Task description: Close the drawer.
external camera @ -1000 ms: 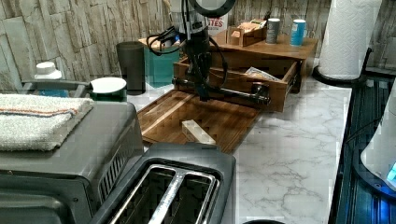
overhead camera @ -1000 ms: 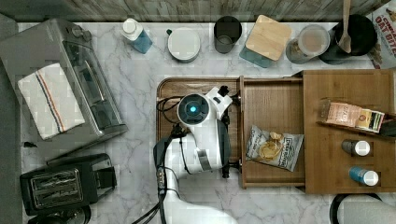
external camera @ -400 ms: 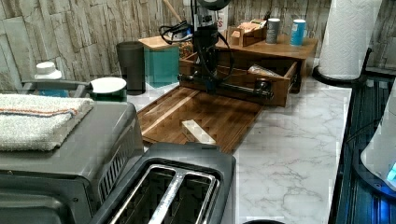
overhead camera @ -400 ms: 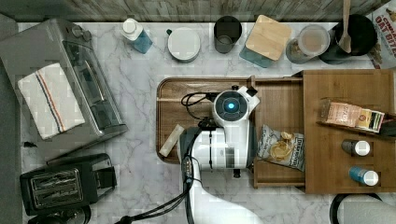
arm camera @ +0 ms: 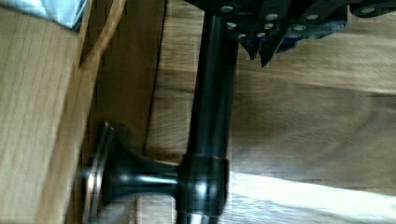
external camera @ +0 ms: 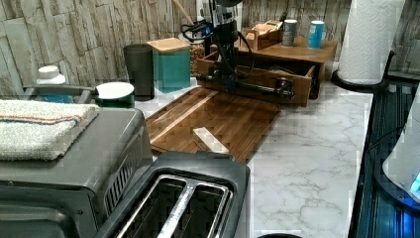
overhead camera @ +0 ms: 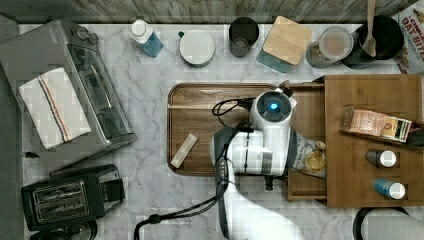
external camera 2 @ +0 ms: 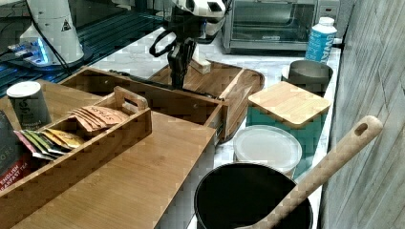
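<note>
The light-brown drawer (overhead camera: 310, 107) sticks partly out of the wooden box (overhead camera: 372, 95), with a snack bag (overhead camera: 311, 160) lying inside it. Its long black bar handle (arm camera: 212, 93) runs across the front and also appears in the left view (external camera: 260, 88). My gripper (arm camera: 259, 55) is shut with nothing in it, right beside the bar on the side away from the drawer front. From the left view the gripper (external camera: 225, 85) hangs straight down at the handle, over the edge of the tray. In the right view the gripper (external camera 2: 177, 78) stands just in front of the drawer (external camera 2: 157, 102).
A darker serving tray (overhead camera: 200, 100) lies in front of the drawer, with a small wooden block (overhead camera: 183, 150) on it. Tea packets (overhead camera: 377, 122) and two bottles sit on the box top. Jars and canisters line the back wall. A toaster oven (overhead camera: 95, 85) and toaster (overhead camera: 60, 200) stand at the top view's left.
My arm has moved towards the top view's right, and the drawer has slid further into the box. Less of the drawer shows, and more of the tray is uncovered.
</note>
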### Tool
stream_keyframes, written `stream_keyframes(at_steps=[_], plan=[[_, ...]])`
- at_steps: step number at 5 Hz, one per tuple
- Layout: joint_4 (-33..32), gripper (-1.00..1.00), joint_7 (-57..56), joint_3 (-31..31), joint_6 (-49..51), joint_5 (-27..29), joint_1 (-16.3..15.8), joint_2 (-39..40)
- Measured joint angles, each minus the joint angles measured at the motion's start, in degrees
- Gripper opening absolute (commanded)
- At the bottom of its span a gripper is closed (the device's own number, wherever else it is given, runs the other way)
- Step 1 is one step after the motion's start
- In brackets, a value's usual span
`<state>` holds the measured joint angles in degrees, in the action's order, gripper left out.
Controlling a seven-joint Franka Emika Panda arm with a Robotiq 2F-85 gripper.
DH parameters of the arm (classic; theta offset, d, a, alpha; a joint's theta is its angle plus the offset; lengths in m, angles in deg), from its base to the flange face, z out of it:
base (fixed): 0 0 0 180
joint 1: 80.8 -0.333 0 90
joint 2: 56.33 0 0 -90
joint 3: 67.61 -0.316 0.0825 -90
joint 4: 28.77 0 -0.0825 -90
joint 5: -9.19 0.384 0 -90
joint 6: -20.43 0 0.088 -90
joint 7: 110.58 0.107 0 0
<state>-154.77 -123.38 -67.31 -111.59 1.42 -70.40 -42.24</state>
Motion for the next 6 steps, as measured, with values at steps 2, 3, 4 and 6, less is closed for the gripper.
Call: stream_keyframes(at_steps=[2, 3, 4, 6], plan=[[7.95, -1.00, -12.25, 1.12, 4.45, 2.72, 8.32, 4.99], [7.95, -1.00, -12.37, 2.33, 1.43, 3.63, 10.62, 5.35], [5.04, -1.00, -12.37, 2.10, -2.29, 2.12, 10.46, 3.73], [0.90, -1.00, -12.31, 2.25, -7.97, 0.56, 10.28, 1.66]])
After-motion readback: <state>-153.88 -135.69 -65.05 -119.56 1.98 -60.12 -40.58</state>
